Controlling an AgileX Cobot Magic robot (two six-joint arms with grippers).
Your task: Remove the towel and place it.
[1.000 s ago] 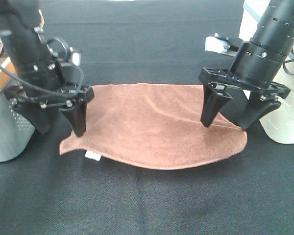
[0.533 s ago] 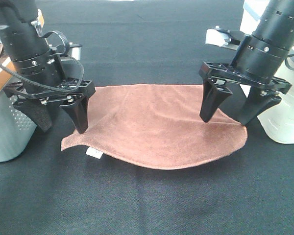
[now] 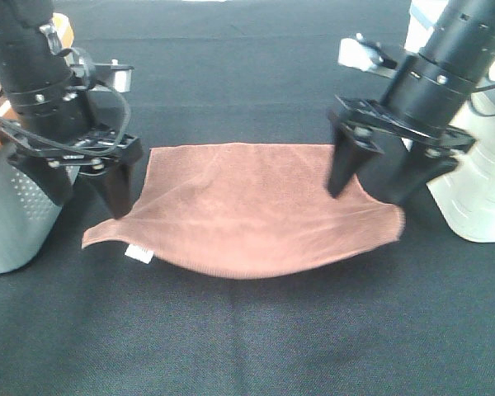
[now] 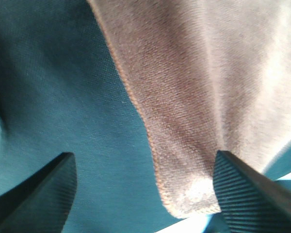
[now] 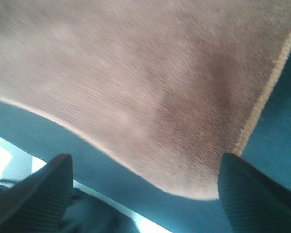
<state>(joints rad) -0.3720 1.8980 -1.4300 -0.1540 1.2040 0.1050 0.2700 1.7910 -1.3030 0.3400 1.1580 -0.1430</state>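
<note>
We see the brown towel (image 3: 247, 210) spread on the black cloth-covered table (image 3: 247, 330), lying between our two grippers. Our left gripper (image 3: 81, 188) has its jaws spread wide with nothing clamped between them. One of its fingers (image 4: 242, 187) sits over the towel's corner edge; the other stands over bare table, clear of the fabric. A small white tag (image 3: 138, 254) shows at the towel's near edge, just below the left jaws.

Our right gripper (image 3: 378, 183) is likewise wide open and holds nothing. In the right wrist view the towel (image 5: 136, 82) fills most of the space ahead of the jaws, its hemmed edge running between the two fingers (image 5: 252, 189).

A perforated grey bin (image 3: 8, 214) stands outside the left jaws, and a white container (image 3: 478, 190) outside the right ones.
</note>
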